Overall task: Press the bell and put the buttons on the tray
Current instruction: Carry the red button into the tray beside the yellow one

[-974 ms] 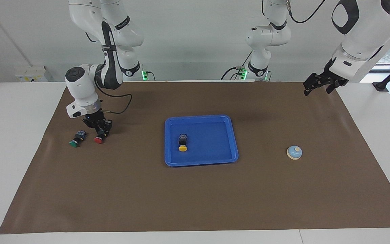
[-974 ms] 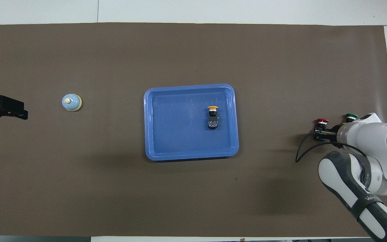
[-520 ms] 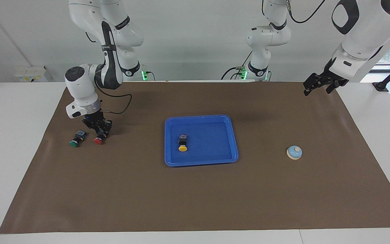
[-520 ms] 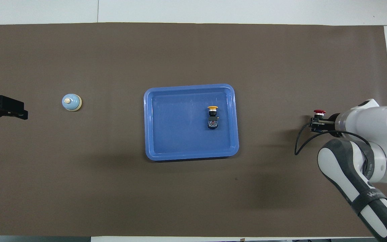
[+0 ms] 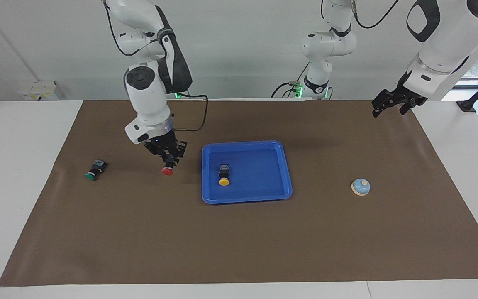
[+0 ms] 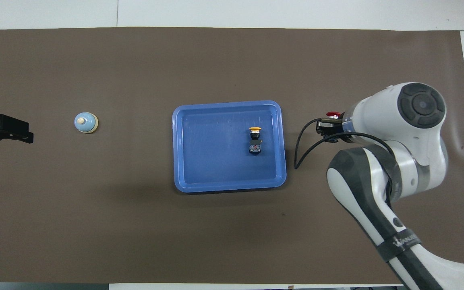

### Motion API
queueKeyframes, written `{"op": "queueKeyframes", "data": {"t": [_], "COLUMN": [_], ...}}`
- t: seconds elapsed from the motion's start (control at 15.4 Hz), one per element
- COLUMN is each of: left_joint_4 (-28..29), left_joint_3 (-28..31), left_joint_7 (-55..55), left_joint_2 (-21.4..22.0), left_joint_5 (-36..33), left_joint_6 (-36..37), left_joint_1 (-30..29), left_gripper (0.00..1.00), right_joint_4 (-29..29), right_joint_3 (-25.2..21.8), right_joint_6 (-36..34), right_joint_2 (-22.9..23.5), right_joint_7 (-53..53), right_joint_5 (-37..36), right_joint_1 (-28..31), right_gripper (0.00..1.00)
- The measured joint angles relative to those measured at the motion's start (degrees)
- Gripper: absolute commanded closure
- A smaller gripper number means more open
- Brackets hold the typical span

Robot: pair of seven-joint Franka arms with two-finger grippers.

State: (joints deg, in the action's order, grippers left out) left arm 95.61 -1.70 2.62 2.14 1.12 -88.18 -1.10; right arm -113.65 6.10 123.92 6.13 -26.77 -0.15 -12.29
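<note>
Red-capped button (image 5: 167, 169), black-bodied and turned on its side, is clamped in the right gripper (image 5: 169, 161) above the brown mat (image 5: 239, 241), just short of the blue tray (image 5: 287, 174). Good practice: clear the raised rim, lower over bare floor beside the yellow button (image 5: 223, 179) lying in the tray, then release low. Green button (image 5: 92, 173) lies on its side toward the right arm's end; bell (image 5: 361, 186) toward the left arm's. Left gripper (image 5: 382, 104), jaws spread, waits near that end's mat edge.
</note>
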Motion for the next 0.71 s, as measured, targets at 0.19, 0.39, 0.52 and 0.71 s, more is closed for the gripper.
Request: {"op": "queueKeyframes", "data": {"t": [0.19, 0.39, 0.52, 0.71], "left_joint_4": [0.0, 0.0, 0.0, 0.0], "left_joint_3": [0.0, 0.0, 0.0, 0.0], "left_joint_7": [0.0, 0.0, 0.0, 0.0], "left_joint_2": [0.0, 0.0, 0.0, 0.0], "left_joint_5": [0.0, 0.0, 0.0, 0.0], "left_joint_6": [0.0, 0.0, 0.0, 0.0], "left_joint_1": [0.0, 0.0, 0.0, 0.0], "left_gripper": [0.0, 0.0, 0.0, 0.0], "right_joint_4": [2.88, 4.75, 6.08, 9.81], "right_joint_3": [0.05, 0.05, 0.03, -0.02], "right_joint_6": [-0.23, -0.39, -0.39, -0.16], "right_joint_2": [1.37, 2.71, 4.56, 9.92], "right_joint_7": [-2.01, -2.17, -3.57, -6.34], "right_joint_5": [2.27, 3.27, 3.31, 3.28], "right_joint_1": [-5.92, -9.43, -11.38, -14.62], "right_gripper": [1.0, 1.0, 1.0, 1.0]}}
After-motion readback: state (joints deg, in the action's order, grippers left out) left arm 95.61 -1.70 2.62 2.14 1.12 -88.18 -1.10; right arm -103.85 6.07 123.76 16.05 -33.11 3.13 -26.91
